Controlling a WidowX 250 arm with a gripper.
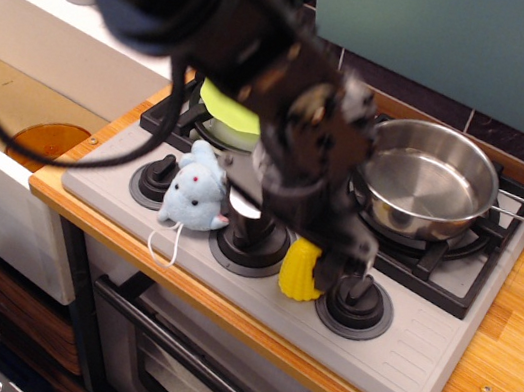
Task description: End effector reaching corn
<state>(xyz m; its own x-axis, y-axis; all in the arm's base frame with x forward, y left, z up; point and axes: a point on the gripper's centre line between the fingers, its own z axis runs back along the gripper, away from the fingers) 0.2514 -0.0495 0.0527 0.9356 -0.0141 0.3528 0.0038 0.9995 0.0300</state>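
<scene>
Yellow corn (300,270) stands on the grey stove panel (417,355), between two black knobs (356,299). Blurred, the black end effector (322,232) hangs just above it at twelve o'clock, seemingly touching; its finger spread cannot be told. Steel pot (429,180) sits at one o'clock.

No readable text or labels anywhere.

Black arm slanting down from upper left, motion-blurred, hand (321,237) low, fingers pointing down, opening too smeared to judge.
</scene>
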